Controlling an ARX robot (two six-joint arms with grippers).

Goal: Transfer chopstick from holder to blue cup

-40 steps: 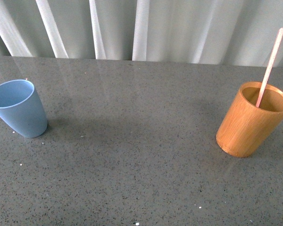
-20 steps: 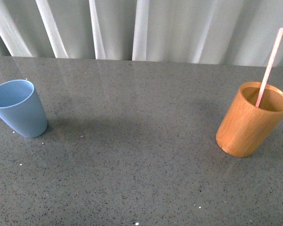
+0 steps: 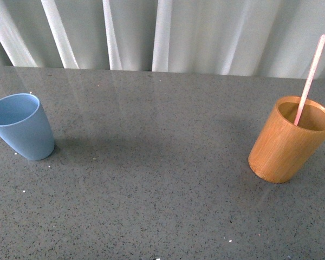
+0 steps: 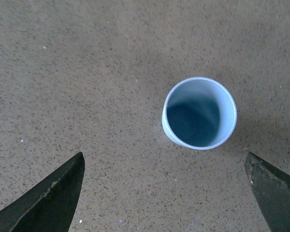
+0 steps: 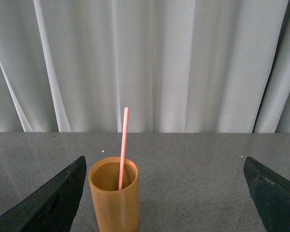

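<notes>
The pale pink chopstick (image 3: pixel 312 73) stands leaning in the orange-brown wooden holder (image 3: pixel 288 142) at the right of the table. The empty light blue cup (image 3: pixel 21 127) stands at the left. Neither gripper shows in the front view. My left gripper (image 4: pixel 166 166) is open and empty, high over the table with the blue cup (image 4: pixel 199 113) below and just beyond its fingertips (image 4: pixel 63 186). My right gripper (image 5: pixel 165 171) is open and empty, facing the holder (image 5: pixel 114 193) with the chopstick (image 5: pixel 123 145) in it; the holder lies ahead, nearer one fingertip (image 5: pixel 67 186).
The table (image 3: pixel 151 162) is grey speckled stone. White curtains (image 3: pixel 162 32) hang behind its far edge. Small white specks lie on the surface near the front.
The front view has shifted slightly; the cups and the chopstick stand as before.
</notes>
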